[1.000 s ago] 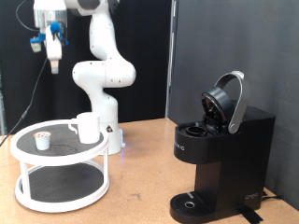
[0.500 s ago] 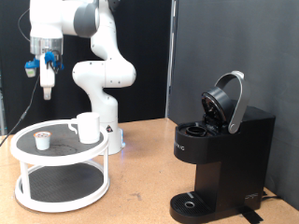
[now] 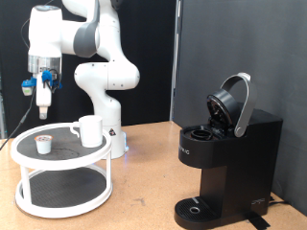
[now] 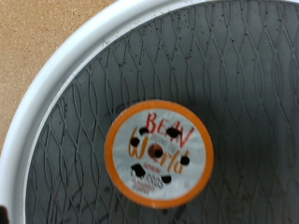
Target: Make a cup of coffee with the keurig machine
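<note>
The cup (image 3: 89, 130), a plain white mug, stands on the top tier of a white round wire stand (image 3: 63, 164) at the exterior view's left. Beside it on the same tier sits a small coffee pod (image 3: 42, 144). My gripper (image 3: 43, 102) hangs a short way above that pod, pointing down, with nothing between its fingers. The wrist view looks straight down on the pod (image 4: 159, 152), showing its orange rim and printed lid on the dark mesh; no fingers show there. The black keurig machine (image 3: 225, 158) stands at the right with its domed lid raised.
The stand's white rim (image 4: 42, 89) curves past bare wooden table (image 4: 37, 28) in the wrist view. The robot's white base (image 3: 107, 81) rises just behind the stand. Black curtains close off the back, and open table lies between the stand and the machine.
The gripper has come down and moved to the exterior view's left, from high above the stand to just over the pod. Cup, pod and machine have not moved.
</note>
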